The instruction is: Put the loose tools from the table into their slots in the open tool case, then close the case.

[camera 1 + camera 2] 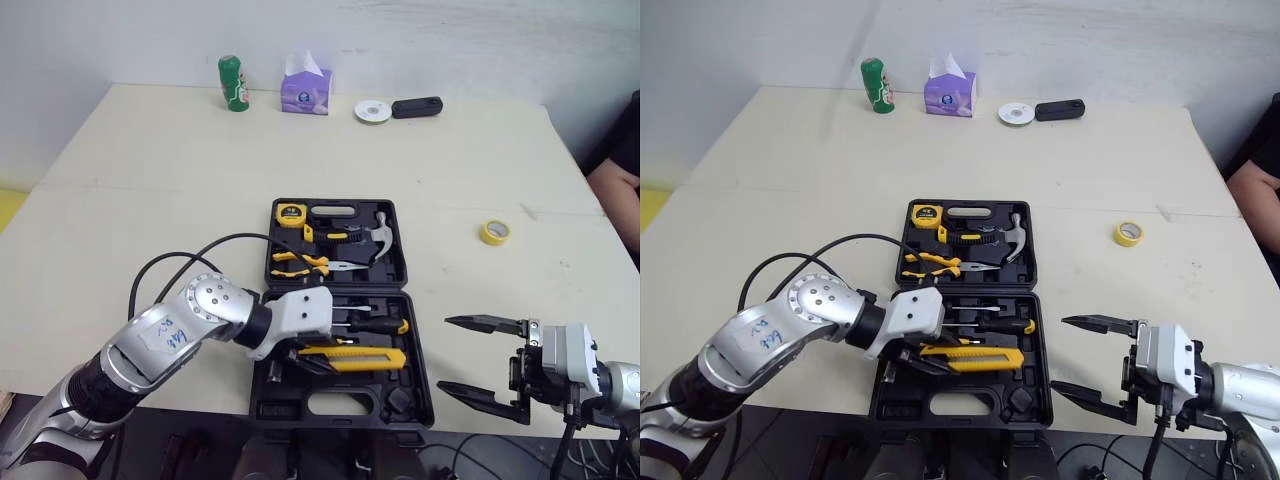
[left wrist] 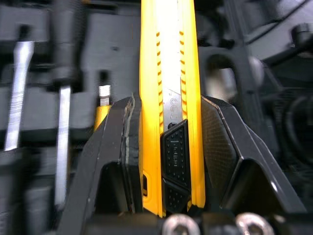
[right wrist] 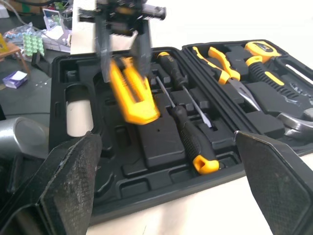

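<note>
Utility knife is pinched lengthwise in L pincer, at near half of open tool case, just beside screwdrivers. You see R pincer spread wide at worktop near edge, right of case. Yellow tape roll lies well apart, far right.

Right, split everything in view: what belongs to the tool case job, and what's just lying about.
Job: open tool case; yellow utility knife, gripped by the left end effector over the case; screwdriver, pliers, hammer and tape measure in their slots.

Lying about: green can, purple tissue box, white disc, black device; yellow tape roll right of the case, possibly a loose item.
</note>
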Available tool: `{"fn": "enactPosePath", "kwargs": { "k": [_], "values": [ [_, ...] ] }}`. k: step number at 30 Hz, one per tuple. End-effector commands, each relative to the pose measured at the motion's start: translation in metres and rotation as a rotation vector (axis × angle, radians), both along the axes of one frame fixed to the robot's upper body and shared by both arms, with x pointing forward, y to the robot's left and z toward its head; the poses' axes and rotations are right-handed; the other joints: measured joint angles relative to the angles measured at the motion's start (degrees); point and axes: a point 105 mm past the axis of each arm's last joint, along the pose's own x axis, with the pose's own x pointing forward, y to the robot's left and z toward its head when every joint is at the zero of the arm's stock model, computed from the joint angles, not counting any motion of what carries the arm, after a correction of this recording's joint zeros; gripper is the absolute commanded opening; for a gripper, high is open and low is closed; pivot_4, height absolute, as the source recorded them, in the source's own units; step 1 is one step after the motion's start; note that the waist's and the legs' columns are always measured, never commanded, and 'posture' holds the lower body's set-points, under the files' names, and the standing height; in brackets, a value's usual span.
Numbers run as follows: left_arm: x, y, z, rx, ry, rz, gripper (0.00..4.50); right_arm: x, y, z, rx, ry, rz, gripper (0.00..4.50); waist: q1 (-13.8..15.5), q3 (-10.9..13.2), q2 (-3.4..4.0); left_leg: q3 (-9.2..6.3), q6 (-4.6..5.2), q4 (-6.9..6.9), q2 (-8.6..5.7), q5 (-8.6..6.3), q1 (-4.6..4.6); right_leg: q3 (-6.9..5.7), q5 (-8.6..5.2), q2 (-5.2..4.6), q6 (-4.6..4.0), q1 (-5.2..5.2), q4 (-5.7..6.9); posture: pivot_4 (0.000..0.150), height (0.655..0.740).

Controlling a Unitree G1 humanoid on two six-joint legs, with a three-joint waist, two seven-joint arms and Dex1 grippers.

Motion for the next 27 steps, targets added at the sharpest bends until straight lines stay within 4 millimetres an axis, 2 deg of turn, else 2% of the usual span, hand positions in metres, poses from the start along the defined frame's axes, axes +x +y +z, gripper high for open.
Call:
{"fn": "enactPosePath", "kwargs": {
  "k": [1, 5, 9, 17, 27],
  "values": [
    [-0.011, 0.000, -0.002, 0.032, -0.015, -0.044, 1.28, -0.004, 0.003, 0.011, 0.019, -0.041, -0.001, 4.50, 0.00, 0.00, 0.00, 0.00, 0.00, 0.01, 0.00, 0.00, 0.00, 0.00, 0.00, 0.00, 0.00, 0.00, 0.00, 0.150, 0.7400],
    [-0.014, 0.002, -0.010, 0.053, -0.021, -0.032, 1.28, -0.005, 0.003, 0.012, 0.025, -0.038, -0.007, 4.50, -0.03, 0.00, 0.00, 0.00, 0.00, 0.01, 0.00, 0.00, 0.01, 0.00, 0.00, 0.00, 0.00, 0.01, 0.01, 0.150, 0.7400],
    [-0.006, 0.008, -0.020, 0.096, -0.049, 0.008, 1.28, -0.005, 0.003, 0.013, 0.031, -0.036, -0.014, 4.50, 0.00, 0.00, 0.00, -0.01, 0.01, 0.04, 0.00, 0.00, 0.02, 0.00, 0.00, 0.00, 0.00, 0.03, 0.01, 0.150, 0.7400],
    [0.001, 0.009, -0.022, 0.097, -0.070, 0.030, 1.28, -0.005, 0.004, 0.013, 0.039, -0.028, -0.007, 4.50, -0.01, 0.00, 0.00, -0.01, 0.01, 0.04, 0.00, 0.01, 0.03, 0.00, 0.00, 0.00, 0.00, 0.05, 0.01, 0.150, 0.7400],
    [-0.003, 0.009, -0.024, 0.095, -0.057, 0.038, 1.28, -0.005, 0.004, 0.012, 0.041, -0.028, -0.002, 4.50, 0.01, 0.00, 0.00, -0.03, 0.02, 0.07, 0.00, 0.01, 0.08, 0.00, 0.00, 0.00, 0.00, 0.11, 0.02, 0.150, 0.7400]
  ]
}}
